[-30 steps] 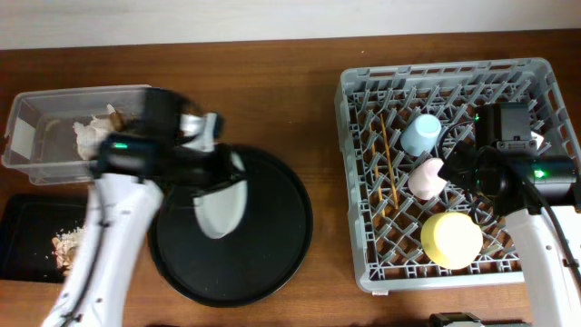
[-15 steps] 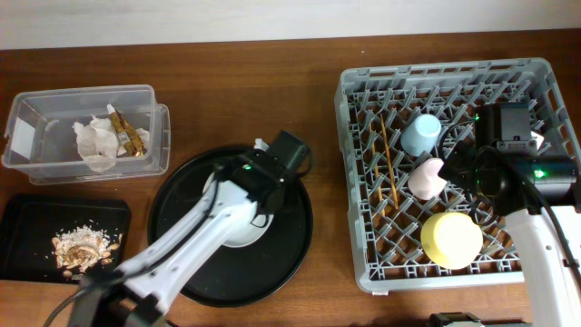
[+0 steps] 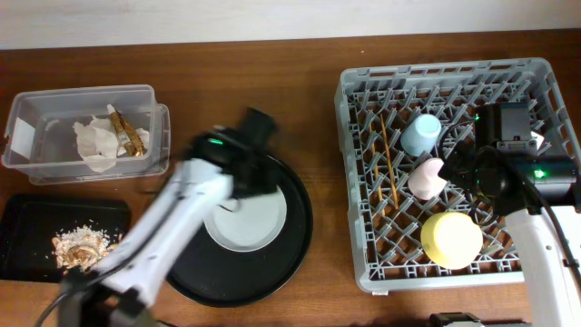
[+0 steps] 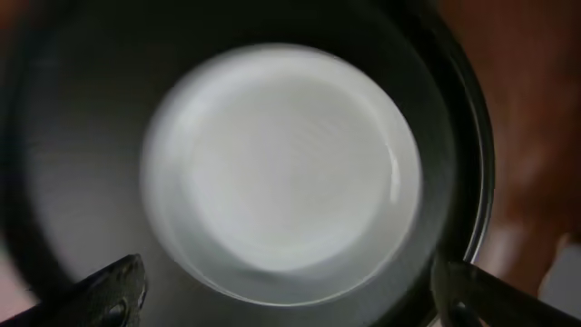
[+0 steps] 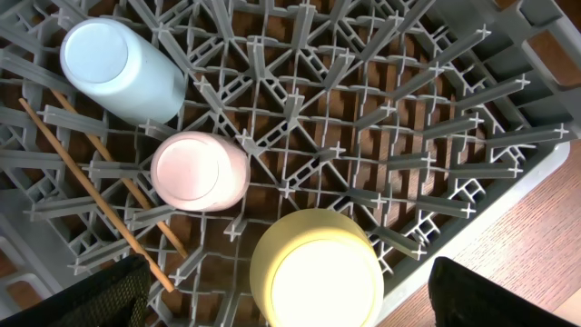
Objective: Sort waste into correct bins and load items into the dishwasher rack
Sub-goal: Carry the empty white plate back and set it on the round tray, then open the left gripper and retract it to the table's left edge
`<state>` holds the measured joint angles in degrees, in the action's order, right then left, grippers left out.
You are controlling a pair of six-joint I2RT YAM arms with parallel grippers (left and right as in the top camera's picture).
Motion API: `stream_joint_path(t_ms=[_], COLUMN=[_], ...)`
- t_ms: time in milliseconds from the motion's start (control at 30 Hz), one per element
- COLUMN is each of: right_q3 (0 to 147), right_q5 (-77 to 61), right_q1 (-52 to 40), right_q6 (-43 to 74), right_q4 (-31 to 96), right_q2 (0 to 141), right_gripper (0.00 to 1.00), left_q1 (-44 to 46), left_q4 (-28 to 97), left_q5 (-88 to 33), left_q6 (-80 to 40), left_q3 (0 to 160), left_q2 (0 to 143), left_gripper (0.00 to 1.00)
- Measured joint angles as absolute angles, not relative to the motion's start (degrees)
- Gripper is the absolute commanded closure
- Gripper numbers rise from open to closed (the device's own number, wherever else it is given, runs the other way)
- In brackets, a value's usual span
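The left tool (image 4: 290, 295) is hovering over the pale grey-white plate (image 3: 245, 218), its two fingers (image 4: 109, 289) standing wide apart at either side and gripping nothing. The plate is lying flat, face up, on the large round black tray (image 3: 290, 263) in the middle of the wooden desk (image 3: 272, 82), near the tray's centre. The left wrist view is blurred.

At the right, the grey dishwasher rack (image 3: 445, 73) is carrying three pieces turned upside down among its pegs: the light-blue cup (image 3: 420, 134) farthest back, the pink cup (image 3: 427, 178) just nearer than it, and the yellow bowl (image 3: 451, 240) nearest of all. The wooden chopsticks (image 3: 388, 168) are lying lengthwise in the rack, just left of the cups.

The right tool (image 5: 295, 291) is hanging above the rack's right side, over the bowl, its fingers spread wide and empty.

At the far left, the clear plastic tub (image 3: 27, 104) is holding crumpled white napkins (image 3: 93, 141) and the gold-brown wrapper (image 3: 127, 134). Nearer, the shallow black tray (image 3: 18, 227) is holding a small heap of tan food scraps (image 3: 82, 245).
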<state>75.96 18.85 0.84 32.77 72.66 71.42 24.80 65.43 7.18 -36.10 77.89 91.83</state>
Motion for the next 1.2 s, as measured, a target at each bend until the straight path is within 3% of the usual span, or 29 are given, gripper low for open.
stream_joint_path(t_ms=[233,533,633,800,1000,1200], right_q3=[75.96,75.96,75.96,75.96,75.96,75.96], right_q5=[18.85,18.87,18.87,18.87,18.87,18.87], right_q1=[0.84,0.84,0.84,0.84,0.84,0.84], right_q6=[32.75,32.75,32.77,32.73,32.77,32.80], right_q4=[72.66,72.66,72.64,72.64,72.66,72.66], right_q2=[71.42,71.42,71.42,71.42,71.42,71.42], right_gripper=[0.02,0.02,0.02,0.02,0.02,0.01], left_q1=[-3.36,-32.56,-38.79,-48.36,-55.05,-56.66], left_q4=[72.44,73.10,73.03,71.64,66.59,62.92], left_q5=[7.88,7.68,7.73,7.51,8.64,9.52], left_q6=[-39.00,-42.04,-45.82,-54.72,-58.17,-53.63], left_q3=[79.31,79.35,79.33,79.18,79.05,78.96], left_q2=[80.73,80.16,80.40,84.40,90.41,95.61], left_gripper=[0.01,0.06,0.11,0.34,0.36,0.36])
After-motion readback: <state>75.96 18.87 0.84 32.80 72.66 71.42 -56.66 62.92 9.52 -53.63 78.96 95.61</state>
